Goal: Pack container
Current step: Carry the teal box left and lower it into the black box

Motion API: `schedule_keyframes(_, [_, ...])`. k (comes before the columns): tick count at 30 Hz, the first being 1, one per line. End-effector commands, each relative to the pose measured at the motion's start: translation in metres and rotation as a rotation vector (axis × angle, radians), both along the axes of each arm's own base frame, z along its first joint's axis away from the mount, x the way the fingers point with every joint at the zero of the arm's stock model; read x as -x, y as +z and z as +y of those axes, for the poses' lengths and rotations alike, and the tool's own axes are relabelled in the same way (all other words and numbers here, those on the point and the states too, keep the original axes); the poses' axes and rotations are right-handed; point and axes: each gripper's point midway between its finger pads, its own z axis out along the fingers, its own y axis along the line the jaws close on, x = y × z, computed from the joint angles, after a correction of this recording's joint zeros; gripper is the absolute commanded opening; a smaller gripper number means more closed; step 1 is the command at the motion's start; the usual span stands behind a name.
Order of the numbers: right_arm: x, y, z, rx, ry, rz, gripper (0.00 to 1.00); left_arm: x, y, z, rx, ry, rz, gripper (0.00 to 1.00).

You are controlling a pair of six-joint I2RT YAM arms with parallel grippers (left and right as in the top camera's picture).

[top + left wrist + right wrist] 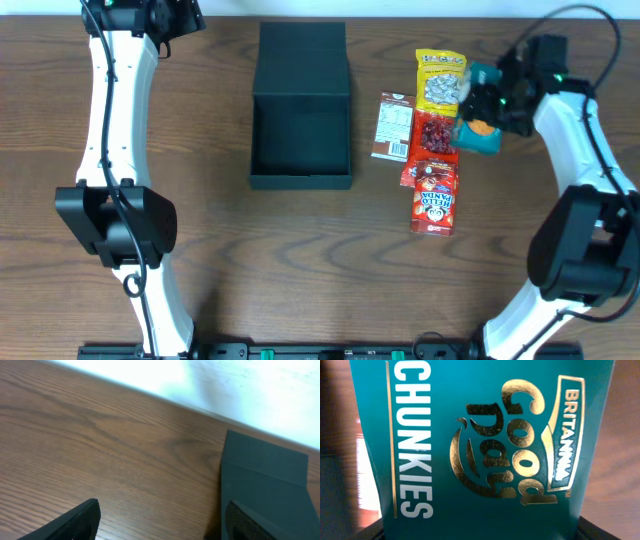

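As seen from overhead, on wood-grain table (220, 230): container (300, 150), dark rectangular box, near table centre, a little toward 12 o'clock; open, lid (300, 58) folded back flat on its 12 o'clock side, dark inner floor showing. At 3 o'clock of container, near but apart, a cluster of snacks. Brown packet (392, 127), printed label panel up, nearest the box. Yellow packet (441, 78) at 1 o'clock of brown packet. Red packet (436, 135) just beside brown packet at its 3 o'clock, directly at 6 o'clock of yellow packet, touching it. Red box (434, 200), marked Hello Panda, at 6 o'clock of red packet, touching or overlapping its lower edge. Right gripper (492, 105) at 3 o'clock of yellow and red packets, clamped on teal packet (483, 132), orange patch on its face; contact with table: cannot tell. In right wrist view, teal packet (480, 450) filling nearly the whole frame, turned sideways, gold lettering Britannia Good Day, white lettering Chunkies beside a gold rule; strips of brown wood at both edges. Left gripper (165, 15) at 10 o'clock of container, well apart from it, at far table edge. In left wrist view, left gripper (162, 517) with fingers (82, 522) spread wide, bare wood between them; container (270, 485) at 3 o'clock of frame, beside the right-hand finger; pale wall (225, 385) beyond table edge at 12 o'clock.
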Motion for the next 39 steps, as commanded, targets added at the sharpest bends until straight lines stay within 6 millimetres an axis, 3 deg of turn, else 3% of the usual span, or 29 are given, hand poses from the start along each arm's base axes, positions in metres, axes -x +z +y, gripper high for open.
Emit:
schedule_keyframes(1, [-0.016,0.032,0.052,-0.025,0.111,-0.074,0.69,0.001,-0.010,0.013,-0.040,0.033,0.027,0.81])
schedule_keyframes(5, [-0.015,0.044,0.114,-0.054,0.191,-0.098,0.69,0.008,-0.013,0.031,-0.084,0.084,0.055,0.80])
schedule_keyframes(11, [0.001,0.049,0.198,-0.081,0.303,-0.120,0.68,0.016,-0.016,0.062,-0.089,0.144,0.081,0.81])
schedule_keyframes(15, [0.014,0.050,0.244,-0.067,0.363,-0.143,0.70,0.022,-0.018,0.085,-0.086,0.186,0.093,0.81])
schedule_keyframes(19, [0.025,0.038,0.275,-0.088,0.383,-0.118,0.70,0.027,-0.019,0.099,-0.085,0.213,0.103,0.80])
schedule_keyframes(24, [0.036,-0.001,0.290,-0.096,0.331,-0.009,0.69,0.030,-0.020,0.104,-0.084,0.222,0.114,0.81])
schedule_keyframes(32, [0.035,-0.013,0.276,-0.056,0.220,0.030,0.68,0.030,-0.022,0.097,-0.055,0.200,0.118,0.81])
schedule_keyframes(36, [0.040,-0.015,0.275,-0.048,0.222,0.048,0.88,0.030,-0.022,0.098,-0.056,0.200,0.119,0.81])
schedule_keyframes(39, [0.040,-0.014,0.276,-0.049,0.232,0.047,0.93,0.030,-0.022,0.097,-0.055,0.200,0.119,0.81])
